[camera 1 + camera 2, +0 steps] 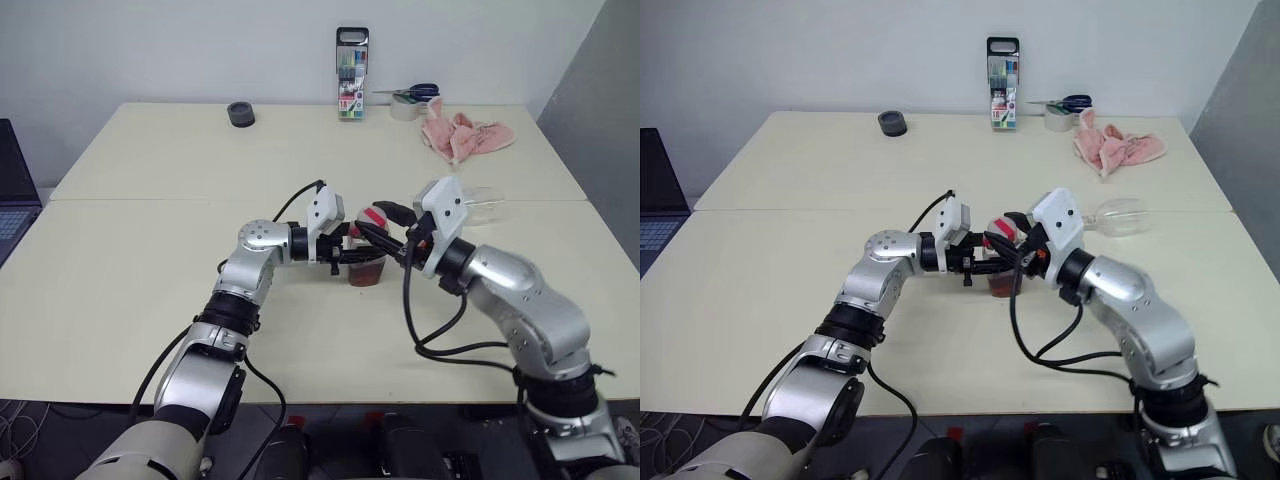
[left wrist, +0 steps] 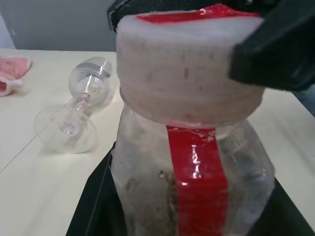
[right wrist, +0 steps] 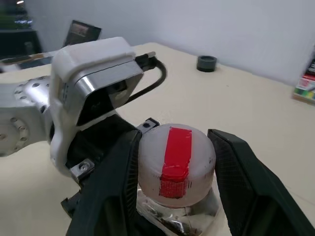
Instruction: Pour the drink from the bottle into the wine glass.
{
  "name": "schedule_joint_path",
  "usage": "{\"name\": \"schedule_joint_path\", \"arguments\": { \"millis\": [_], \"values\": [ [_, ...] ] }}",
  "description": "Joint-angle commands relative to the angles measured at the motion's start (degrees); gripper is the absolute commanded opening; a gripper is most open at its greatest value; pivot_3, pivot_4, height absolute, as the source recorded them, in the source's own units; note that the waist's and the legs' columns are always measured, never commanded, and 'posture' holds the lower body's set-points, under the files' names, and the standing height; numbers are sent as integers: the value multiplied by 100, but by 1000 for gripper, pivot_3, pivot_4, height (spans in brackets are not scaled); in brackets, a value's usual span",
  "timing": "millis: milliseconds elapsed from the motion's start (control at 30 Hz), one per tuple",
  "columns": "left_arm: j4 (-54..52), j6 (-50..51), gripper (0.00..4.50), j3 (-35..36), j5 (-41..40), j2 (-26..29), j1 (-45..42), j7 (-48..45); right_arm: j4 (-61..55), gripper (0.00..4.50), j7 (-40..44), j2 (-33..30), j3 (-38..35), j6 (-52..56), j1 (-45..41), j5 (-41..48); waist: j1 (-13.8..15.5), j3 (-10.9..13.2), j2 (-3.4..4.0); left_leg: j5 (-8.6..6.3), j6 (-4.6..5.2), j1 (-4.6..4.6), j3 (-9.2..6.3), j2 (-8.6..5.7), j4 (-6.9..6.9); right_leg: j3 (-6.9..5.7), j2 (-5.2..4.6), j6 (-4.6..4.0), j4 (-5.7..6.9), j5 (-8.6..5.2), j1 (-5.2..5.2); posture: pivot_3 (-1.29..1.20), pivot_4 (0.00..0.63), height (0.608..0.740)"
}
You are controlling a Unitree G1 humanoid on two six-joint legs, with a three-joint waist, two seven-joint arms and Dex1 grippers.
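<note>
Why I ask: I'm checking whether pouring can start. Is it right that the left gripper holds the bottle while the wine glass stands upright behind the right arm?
Not quite. The wine glass lies on its side on the table, as the left wrist view shows. The rest holds: the left gripper holds the bottle, and the glass is behind the right arm.

Well beyond the tools, a marker case (image 1: 351,74) stands upright at the far edge of the pale surface (image 1: 150,270), with a black roll of tape (image 1: 240,114) off to its left. To its right lie scissors (image 1: 412,94) on a tape roll (image 1: 405,109) and a crumpled pink cloth (image 1: 462,135); a laptop (image 1: 12,195) sits past the surface's left edge.
</note>
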Motion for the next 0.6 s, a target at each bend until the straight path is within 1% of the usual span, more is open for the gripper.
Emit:
{"name": "schedule_joint_path", "arguments": {
  "millis": [33,100,167,267,300,333,467,500,567,600],
  "values": [
    [-298,-97,1788,-24,-121,43,-30,-265,830,1837,1748,-662,46,-676,-670,99,-1,0,0,0,0,3,-2,2,-2,-3,1,0,-2,0,3,0,150,740],
    [-343,-65,1787,3,-141,44,-36,-277,1228,1837,2239,-861,28,-561,-935,299,-2,0,0,0,1,4,-1,3,-4,-3,3,0,-3,0,3,0,150,740],
    [-384,-48,1786,71,-169,3,-31,-174,1278,1837,2281,-814,-37,-508,-938,410,-1,0,-1,0,1,2,-4,5,-4,-5,3,-1,-4,0,3,0,150,740],
    [-474,78,1786,182,-235,-68,-13,44,1125,1837,1702,-559,-340,-529,-734,393,4,0,-1,0,0,-2,-5,5,-3,-3,-1,-1,-3,0,1,0,150,740],
    [-495,146,1785,207,-264,-77,-10,102,1034,2589,1554,-532,-413,-586,-661,332,6,0,-1,0,0,-3,-8,4,-2,-4,-3,-1,-3,0,1,0,150,740],
    [-490,191,1785,225,-291,-93,-21,150,788,2838,1287,-521,-554,-554,-542,270,9,0,-1,0,0,-3,-6,2,0,-2,-6,-1,-1,0,0,0,150,740],
    [-479,279,1784,233,-337,-120,-59,208,-219,4210,601,-564,-823,-113,-40,346,22,0,-1,1,-1,-9,-9,-1,5,-4,-9,0,0,0,-1,0,150,740],
    [-467,297,1783,241,-343,-121,-72,200,-463,4222,410,-515,-870,31,90,406,24,0,-1,1,-2,-9,-8,0,4,-4,-9,0,-1,0,-1,0,150,740],
    [-365,282,1782,234,-321,-139,-143,154,-1106,4222,-364,-166,-848,209,514,229,33,0,-2,3,-5,-8,-11,1,0,-6,-8,0,-2,0,-1,0,150,740],
    [-287,255,1782,222,-299,-148,-193,117,-1349,4222,-839,108,-711,229,686,-1,36,0,-2,3,-5,-9,-11,3,4,-6,-5,0,0,0,-1,0,150,740]
  ]
}}
